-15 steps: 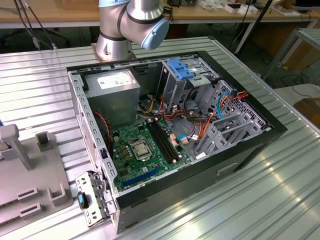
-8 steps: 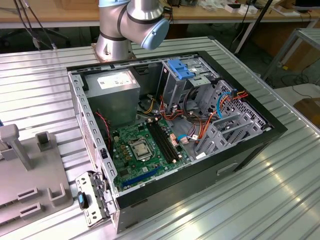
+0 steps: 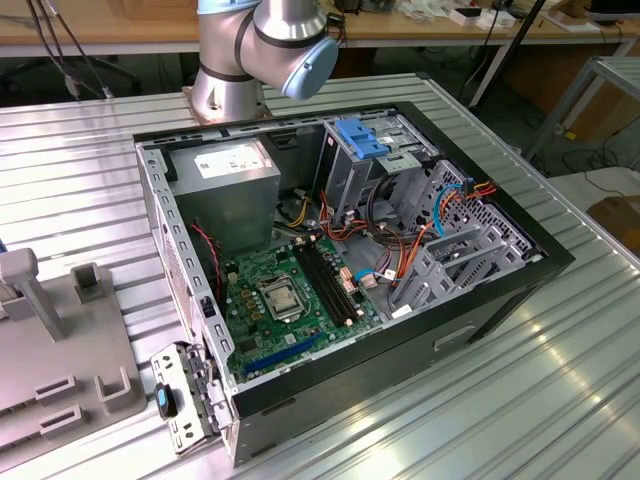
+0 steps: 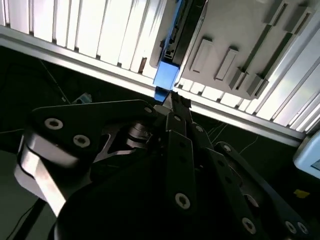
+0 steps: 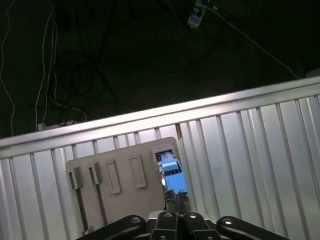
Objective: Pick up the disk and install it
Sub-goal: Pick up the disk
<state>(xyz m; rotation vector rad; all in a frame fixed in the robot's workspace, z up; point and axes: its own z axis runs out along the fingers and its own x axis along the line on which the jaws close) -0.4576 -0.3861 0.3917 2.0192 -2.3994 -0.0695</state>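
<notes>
in the first wrist view the disk (image 5: 172, 172) stands on edge at a slot of the grey holder (image 5: 120, 162) on the ribbed metal table (image 5: 260, 135); whether it rests in the slot i cannot tell. the gripper (image 5: 176, 199) pinches its near blue end between closed fingers. in the exterior view the open computer case (image 3: 420, 360) lies beside the arm (image 3: 225, 95).

The power supply label (image 3: 222, 160) bears print too small to read.

Near end of the disk (image 5: 172, 169) behind the end effector (image 5: 175, 195); arm (image 3: 270, 40) cut off at the exterior view's top
</notes>
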